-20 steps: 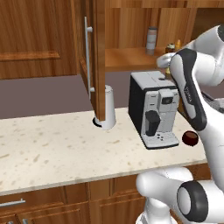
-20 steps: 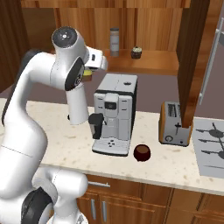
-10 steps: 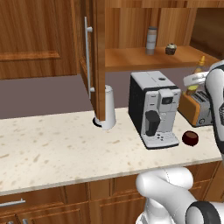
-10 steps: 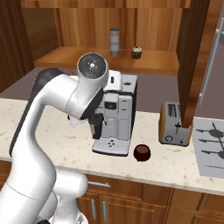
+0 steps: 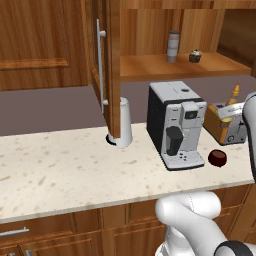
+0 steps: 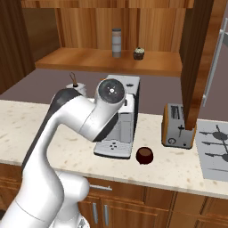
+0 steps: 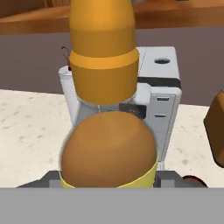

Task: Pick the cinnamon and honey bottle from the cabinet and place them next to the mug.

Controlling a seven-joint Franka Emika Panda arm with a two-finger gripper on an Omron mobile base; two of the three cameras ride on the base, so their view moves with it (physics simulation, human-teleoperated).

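Arm swung right; pincer (image 7: 109, 181) holds honey bottle (image 7: 105, 109).

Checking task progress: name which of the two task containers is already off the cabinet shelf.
The honey bottle: amber, held at the gripper. The grey cinnamon stands on the cabinet shelf.

wooden cabinet (image 5: 60, 45), speckled stone counter (image 5: 60, 170)

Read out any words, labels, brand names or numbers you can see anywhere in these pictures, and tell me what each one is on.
No text can be read.
Coffee machine: its front panel and buttons bear no legible marks.
Honey bottle, held in the claw: no label text shows in the hand view.
Cinnamon on the cabinet shelf: faint bands, no lettering.
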